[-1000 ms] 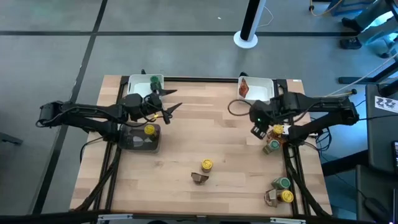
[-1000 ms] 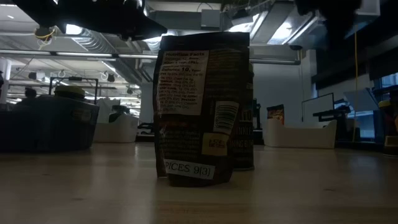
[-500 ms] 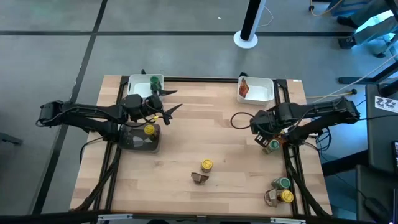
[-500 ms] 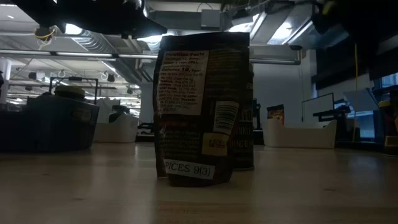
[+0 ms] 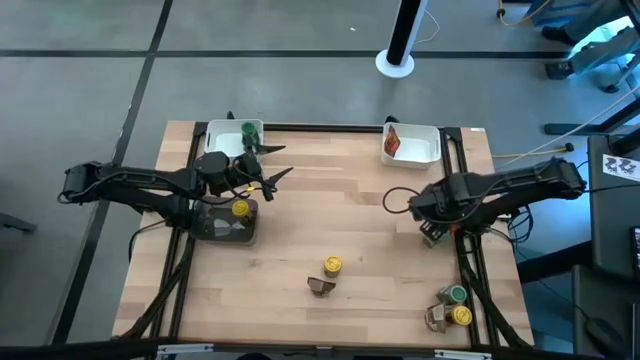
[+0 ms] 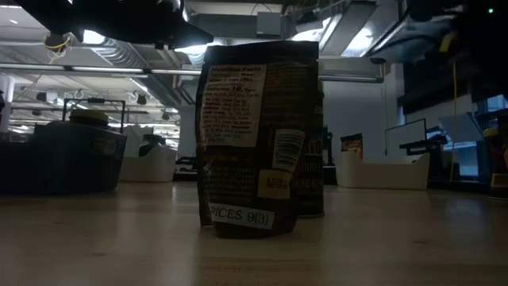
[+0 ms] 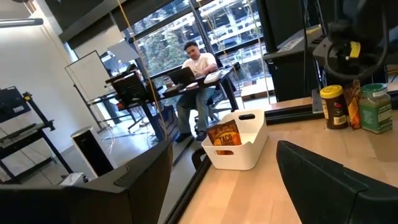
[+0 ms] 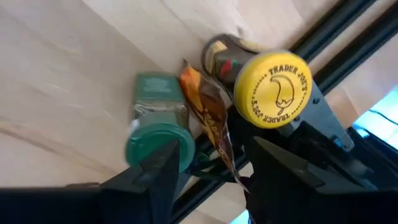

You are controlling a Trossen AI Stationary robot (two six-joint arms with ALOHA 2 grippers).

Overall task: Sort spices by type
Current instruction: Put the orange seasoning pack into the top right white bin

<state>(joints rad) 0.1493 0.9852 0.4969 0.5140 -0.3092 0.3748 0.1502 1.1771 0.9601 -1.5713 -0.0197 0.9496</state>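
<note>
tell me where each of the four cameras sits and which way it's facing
High view: above the table, looking straight down; both arms show, left gripper open.
Low view: at table-top height, looking level past a spice packet into the room; arm parts overhead.
Left wrist view: looks across to a white tray holding a packet; own fingers below.
Right wrist view: looks down on a yellow-lidded jar.
High and left wrist views share that tray.
</note>
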